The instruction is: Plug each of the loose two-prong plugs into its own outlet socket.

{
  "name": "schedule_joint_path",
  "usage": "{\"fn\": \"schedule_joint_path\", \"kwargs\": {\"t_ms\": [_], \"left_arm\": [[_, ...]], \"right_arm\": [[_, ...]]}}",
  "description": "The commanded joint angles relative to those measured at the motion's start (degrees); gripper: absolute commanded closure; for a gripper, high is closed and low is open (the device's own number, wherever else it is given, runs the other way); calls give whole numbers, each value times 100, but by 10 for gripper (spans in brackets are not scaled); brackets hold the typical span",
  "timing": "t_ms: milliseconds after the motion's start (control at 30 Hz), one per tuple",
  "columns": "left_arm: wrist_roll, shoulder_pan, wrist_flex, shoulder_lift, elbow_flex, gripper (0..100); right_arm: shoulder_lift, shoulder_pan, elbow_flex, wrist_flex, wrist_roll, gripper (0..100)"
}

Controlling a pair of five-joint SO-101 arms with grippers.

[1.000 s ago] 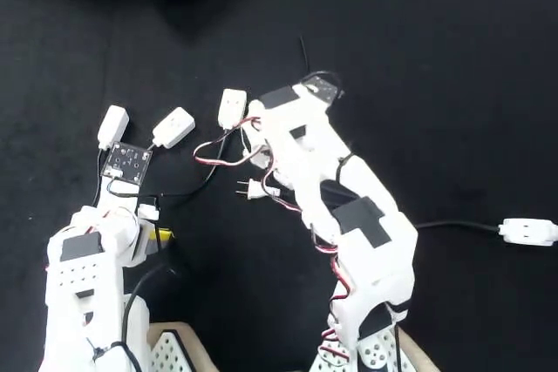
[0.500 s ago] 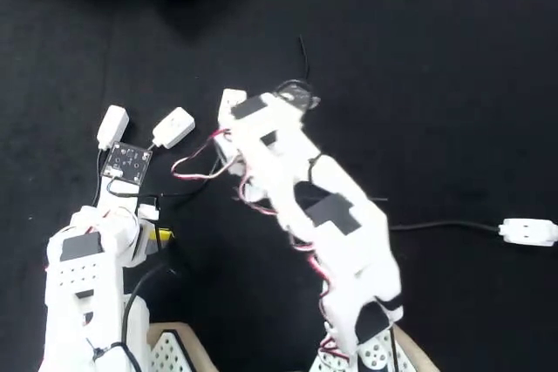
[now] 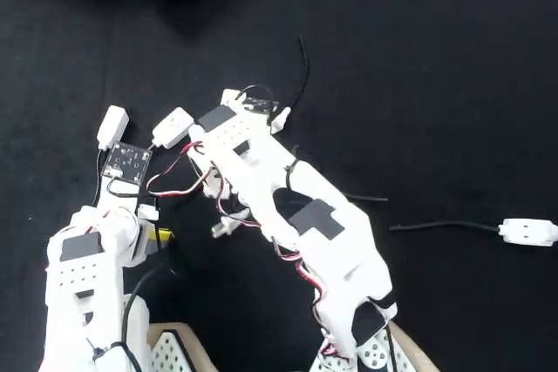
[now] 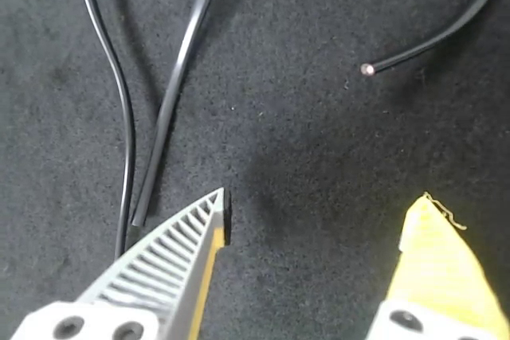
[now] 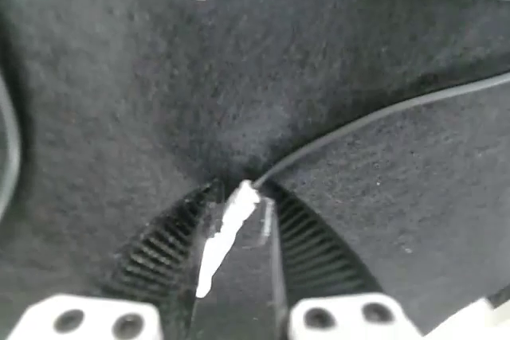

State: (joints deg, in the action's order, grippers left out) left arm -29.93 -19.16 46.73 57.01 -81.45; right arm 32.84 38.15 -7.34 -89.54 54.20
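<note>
Right pincer [image 5: 239, 193] is clamped on a white plug [image 5: 227, 232], sitting right between its fingers, back from the middle socket [image 3: 173, 128] toward the arm bases. Left pincer [image 4: 323, 197] is wide open over the black worktop [image 4: 319, 117]. Over the last second the right arm swung leftward and dragged the plug farther from that socket.

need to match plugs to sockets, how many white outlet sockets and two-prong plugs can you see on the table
white outlet socket: 4
two-prong plug: 2, one held in the right claw
total: 6
</note>
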Motion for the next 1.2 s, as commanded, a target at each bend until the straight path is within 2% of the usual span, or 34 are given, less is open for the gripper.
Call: {"fn": "schedule_joint_path", "kwargs": {"t_ms": [0, 267, 467, 567, 833, 1033, 1167], "left_arm": [[-26, -66, -114, 79, 22, 658], [-26, -66, -114, 79, 22, 658], [-26, -66, -114, 79, 22, 658], [-26, -57, -114, 79, 22, 658], [-26, -40, -114, 79, 22, 658], [-26, -31, -114, 79, 22, 658], [-26, -31, -114, 79, 22, 658]], "right_arm": [[-13, 53, -119, -70, -316, 976], [-48, -88, -13, -343, -879, 985], [-66, -334, -163, -431, -2242, 986], [-189, -422, -602, -923, -2549, 986], [-1745, -519, -840, -1152, -2673, 986], [-2923, -527, -514, -1143, -3569, 986], [-3055, -607, 215, -791, -4202, 985]]}}
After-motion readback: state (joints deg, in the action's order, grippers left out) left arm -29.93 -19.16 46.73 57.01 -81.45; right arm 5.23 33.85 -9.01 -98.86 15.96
